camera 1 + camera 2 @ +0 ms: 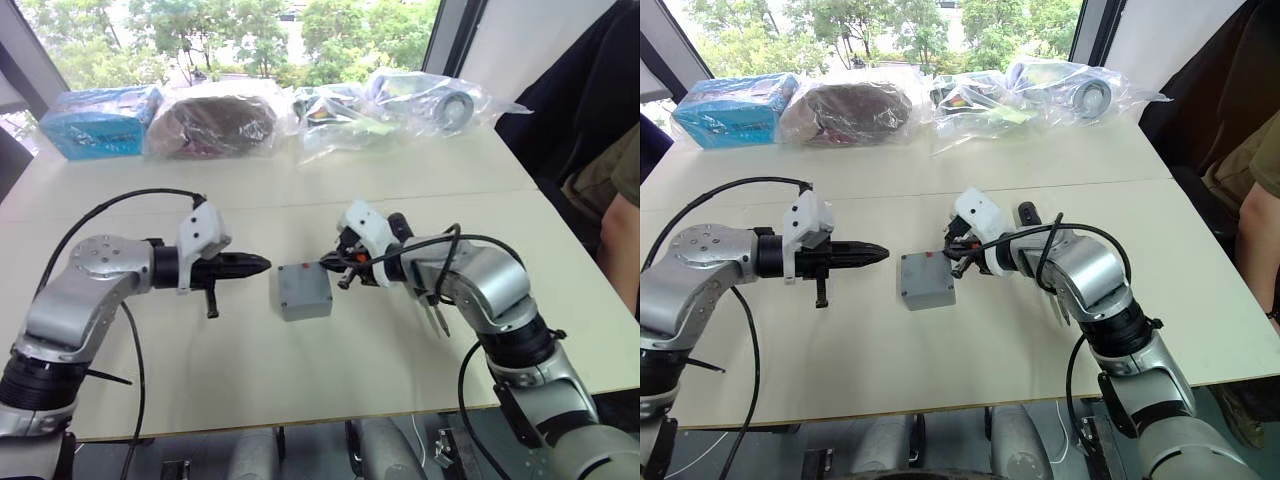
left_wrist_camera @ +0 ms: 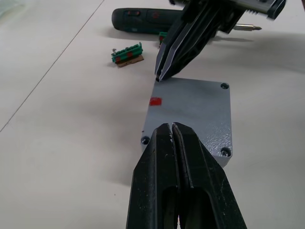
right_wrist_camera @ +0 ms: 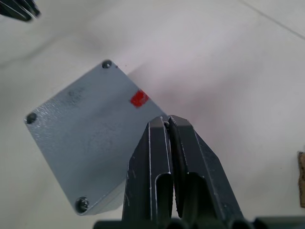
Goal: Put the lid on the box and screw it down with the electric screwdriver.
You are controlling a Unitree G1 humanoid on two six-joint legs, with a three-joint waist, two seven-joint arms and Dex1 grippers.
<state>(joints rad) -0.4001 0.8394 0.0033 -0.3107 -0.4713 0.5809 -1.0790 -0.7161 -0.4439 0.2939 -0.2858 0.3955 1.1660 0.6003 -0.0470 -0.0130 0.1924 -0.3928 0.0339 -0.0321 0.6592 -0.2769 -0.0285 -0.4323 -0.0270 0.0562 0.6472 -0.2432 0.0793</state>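
Both hands pinched together: left, right; lid sits on box.

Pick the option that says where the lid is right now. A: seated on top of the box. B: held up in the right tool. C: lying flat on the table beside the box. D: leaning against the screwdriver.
A: the lid, red mark up, sits square on the box, with both shut tools empty.
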